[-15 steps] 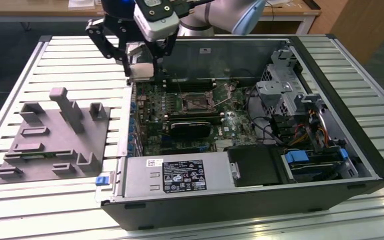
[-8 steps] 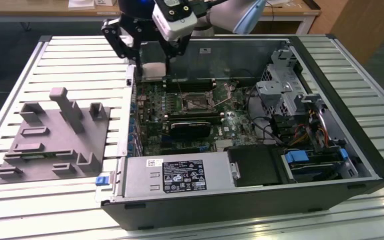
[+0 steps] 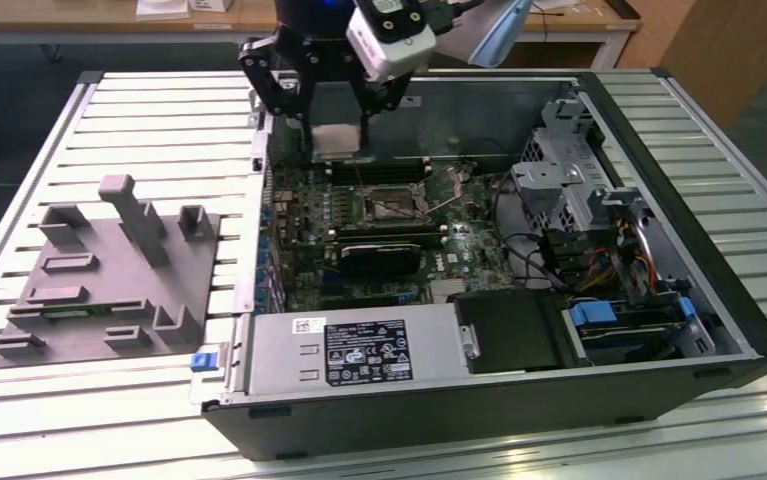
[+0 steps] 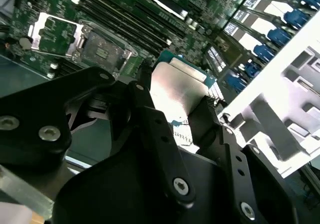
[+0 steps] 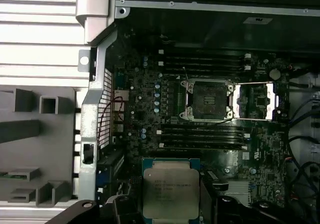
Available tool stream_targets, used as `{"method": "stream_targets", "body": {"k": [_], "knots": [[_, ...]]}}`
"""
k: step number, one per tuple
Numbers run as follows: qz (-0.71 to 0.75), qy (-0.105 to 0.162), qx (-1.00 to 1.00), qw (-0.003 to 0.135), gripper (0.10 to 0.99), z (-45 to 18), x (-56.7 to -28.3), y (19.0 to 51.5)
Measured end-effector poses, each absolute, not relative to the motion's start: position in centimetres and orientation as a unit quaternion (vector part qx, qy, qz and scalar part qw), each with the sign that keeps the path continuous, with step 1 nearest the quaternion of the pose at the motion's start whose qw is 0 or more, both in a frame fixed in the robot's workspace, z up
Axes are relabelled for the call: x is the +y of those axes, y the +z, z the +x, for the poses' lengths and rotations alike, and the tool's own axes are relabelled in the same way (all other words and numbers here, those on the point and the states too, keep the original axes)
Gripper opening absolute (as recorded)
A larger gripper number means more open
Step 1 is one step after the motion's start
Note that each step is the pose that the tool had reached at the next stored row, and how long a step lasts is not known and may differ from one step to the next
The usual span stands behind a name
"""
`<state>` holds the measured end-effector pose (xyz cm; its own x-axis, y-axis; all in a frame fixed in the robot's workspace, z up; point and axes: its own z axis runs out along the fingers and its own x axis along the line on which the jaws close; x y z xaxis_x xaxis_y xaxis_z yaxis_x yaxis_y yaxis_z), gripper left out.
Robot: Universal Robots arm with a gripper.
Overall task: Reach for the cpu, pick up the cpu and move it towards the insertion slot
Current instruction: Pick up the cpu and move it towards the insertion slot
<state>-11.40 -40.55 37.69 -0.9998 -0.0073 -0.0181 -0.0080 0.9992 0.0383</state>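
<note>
My gripper (image 3: 335,122) hangs over the back edge of the open computer case, shut on the cpu (image 3: 338,143), a pale silvery square chip. In both wrist views the cpu (image 5: 170,191) (image 4: 175,89) sits flat between the black fingers (image 4: 150,119), lifted above the green motherboard. The insertion slot (image 3: 393,207) (image 5: 207,100) (image 4: 102,49) is a square socket with a shiny metal frame and a dark centre. It lies on the board a short way beyond the chip, with its metal cover plate (image 5: 256,102) folded open beside it.
The computer case (image 3: 650,140) lies open on a slatted metal table (image 3: 156,110). A grey plastic fixture (image 3: 103,270) stands at the exterior view's left. A black finned module (image 3: 383,255), a power supply (image 3: 356,350) and a drive cage (image 3: 570,180) surround the socket.
</note>
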Motion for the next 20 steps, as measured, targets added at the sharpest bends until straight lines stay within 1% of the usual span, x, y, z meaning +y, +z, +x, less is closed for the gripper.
{"method": "stream_targets", "body": {"k": [20], "knots": [[-0.004,0.019,1.000,0.009,0.541,-5.8,-40.3,37.7]]}}
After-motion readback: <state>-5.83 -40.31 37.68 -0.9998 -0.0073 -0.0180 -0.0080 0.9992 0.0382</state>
